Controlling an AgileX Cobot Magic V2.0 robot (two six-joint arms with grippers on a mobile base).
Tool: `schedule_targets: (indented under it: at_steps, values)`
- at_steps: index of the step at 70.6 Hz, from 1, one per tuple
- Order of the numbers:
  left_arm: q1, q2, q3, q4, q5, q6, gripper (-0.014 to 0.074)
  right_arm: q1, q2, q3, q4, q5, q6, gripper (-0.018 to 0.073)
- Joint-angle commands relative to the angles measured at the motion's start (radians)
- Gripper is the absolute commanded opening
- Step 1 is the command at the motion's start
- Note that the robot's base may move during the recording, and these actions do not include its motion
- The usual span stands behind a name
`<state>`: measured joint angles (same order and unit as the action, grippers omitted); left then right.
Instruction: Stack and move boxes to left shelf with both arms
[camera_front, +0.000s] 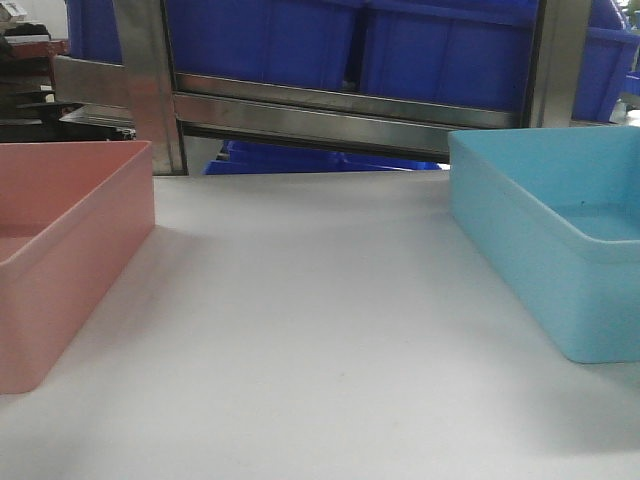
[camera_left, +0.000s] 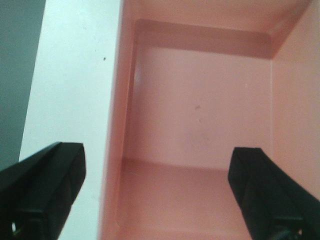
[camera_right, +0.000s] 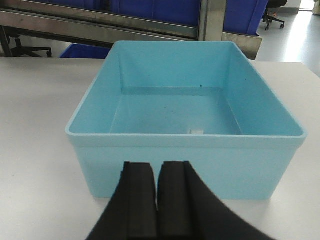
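Salmon bin (camera_left: 200, 115) wall inside wide-open left claw (camera_left: 157, 162), right claw (camera_right: 158, 200) closed

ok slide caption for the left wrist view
Open left pincer poised across one wall of the pink bin on the white table

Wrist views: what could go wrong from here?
1. The left end effector is open across the side wall of the pink bin. Gripping one wall alone may let the bin tilt when lifted.
2. The right end effector looks shut, facing the near wall of the blue bin. Moving forward like that would likely push the bin along the table rather than grasp it.
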<state>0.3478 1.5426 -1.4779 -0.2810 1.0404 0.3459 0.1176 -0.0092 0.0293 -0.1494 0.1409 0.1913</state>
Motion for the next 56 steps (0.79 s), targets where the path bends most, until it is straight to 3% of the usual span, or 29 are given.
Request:
schedule_targets:
  at_steps: [1,7,35,47,56]
  values:
    - [0.027,0.028,-0.050,-0.051,-0.043,0.072,0.0490,-0.006,-0.014,-0.019,-0.007,-0.087,-0.011,0.0036]
    - [0.031,0.090,-0.050,-0.018,-0.086,0.109,0.0490,-0.006,-0.014,-0.019,-0.007,-0.087,-0.011,0.0036]
    - [0.024,0.355,-0.050,-0.039,-0.100,0.143,0.0454,-0.006,-0.014,-0.019,-0.007,-0.087,-0.011,0.0036]
    - [0.024,0.417,-0.050,-0.019,-0.110,0.145,0.0393,-0.006,-0.014,-0.019,-0.007,-0.087,-0.011,0.0036]
    - [0.024,0.440,-0.050,0.028,-0.109,0.145,0.0278,-0.006,-0.014,-0.019,-0.007,-0.087,-0.011,0.0036]
